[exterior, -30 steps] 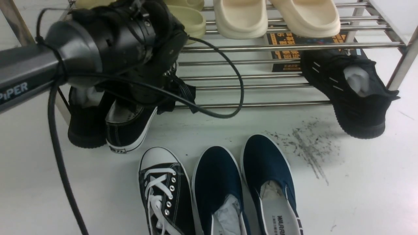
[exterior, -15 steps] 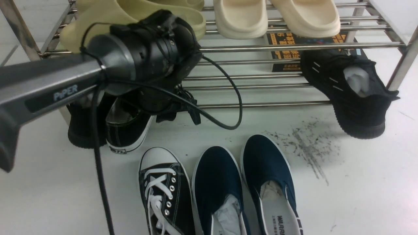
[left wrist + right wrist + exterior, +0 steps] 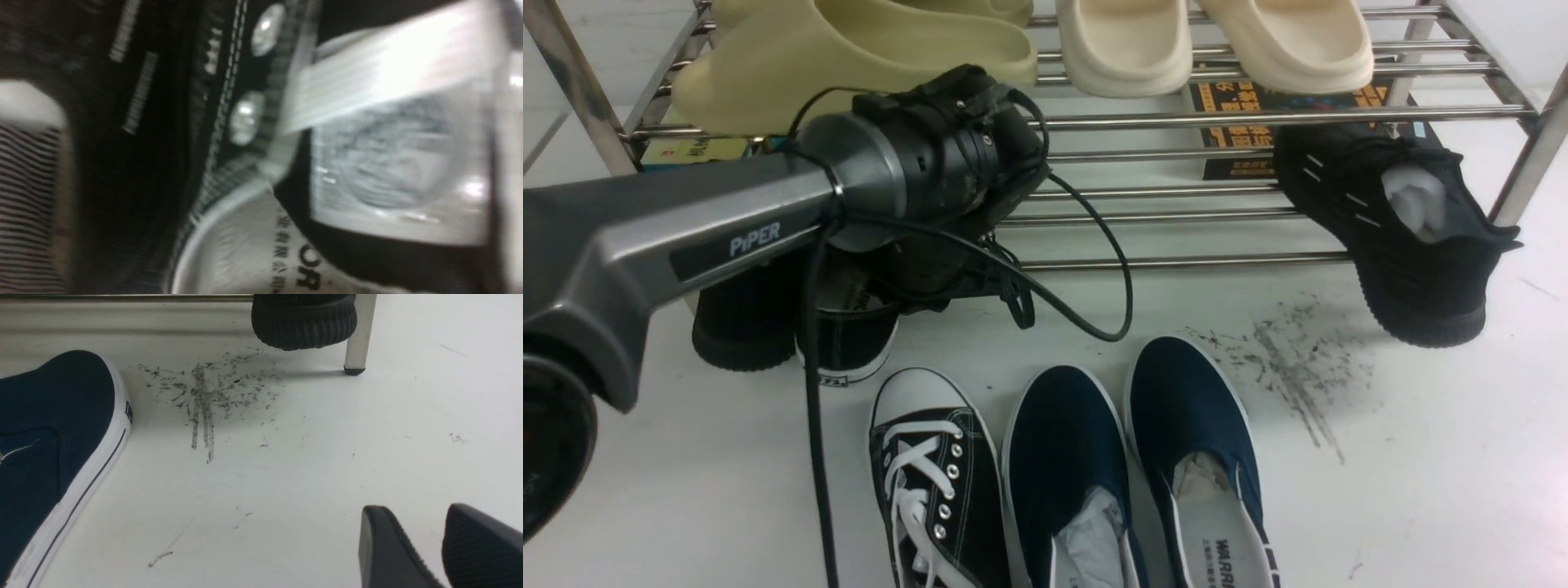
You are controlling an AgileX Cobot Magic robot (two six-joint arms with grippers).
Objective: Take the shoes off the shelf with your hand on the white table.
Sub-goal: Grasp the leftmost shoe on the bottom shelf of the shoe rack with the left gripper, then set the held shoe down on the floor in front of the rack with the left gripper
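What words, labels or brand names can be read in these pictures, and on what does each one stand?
"PiPER": left arm.
"WARRI", cut off: navy slip-on, on its insole.
"OR", partial: canvas sneaker, on its insole.
Too blurred to read: yellow print on the black box; the sneaker's heel tab.

We log the left arm [image 3: 645, 237]: grey link, white PiPER lettering [image 3: 755, 238], black wrist [image 3: 931, 155], looping black cable [image 3: 813, 441]. Right gripper [image 3: 423, 528]: black, ribbed fingers.

Left arm [image 3: 686, 237] swung right and lower. Left pincer [image 3: 931, 278] now sunk over canvas sneaker [image 3: 849, 355] mouth. Yellow slide [image 3: 849, 57] uncovered; sneaker nudged slightly right.
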